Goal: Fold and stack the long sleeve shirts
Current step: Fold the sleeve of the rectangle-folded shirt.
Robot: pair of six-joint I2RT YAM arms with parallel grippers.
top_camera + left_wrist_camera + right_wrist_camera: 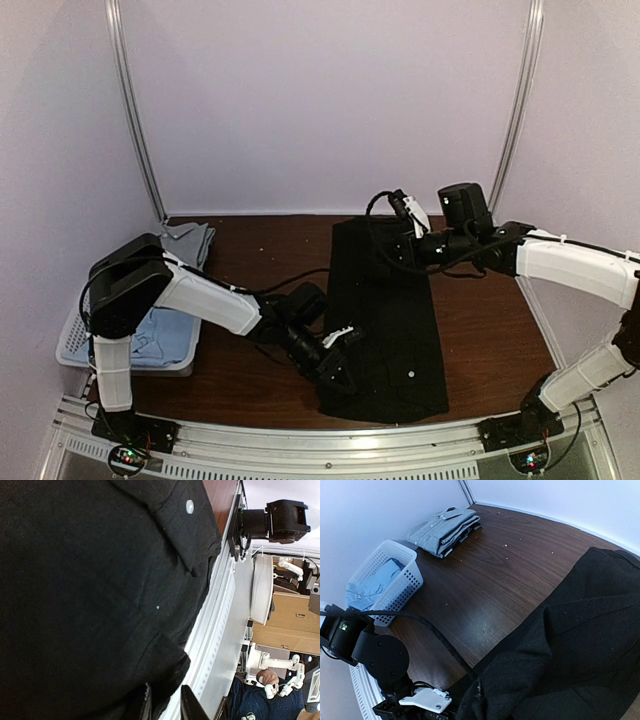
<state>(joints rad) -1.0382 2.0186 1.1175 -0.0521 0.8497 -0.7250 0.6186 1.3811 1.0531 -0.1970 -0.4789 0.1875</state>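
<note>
The black shirt (385,330) lies spread as a long strip in the middle of the table (480,320), running from centre frame down to the lower edge. The left gripper (339,374) sits at its lower left hem. In the left wrist view its fingers (191,705) stand narrowly apart with the hem corner between them; whether they pinch it I cannot tell. The right gripper (398,250) is closed over the shirt's upper right part; cloth bunches up close to it, but a grip is not visible. A folded grey shirt (190,240) lies at upper left, beside the basket (75,340) holding the light blue shirt (160,335).
</note>
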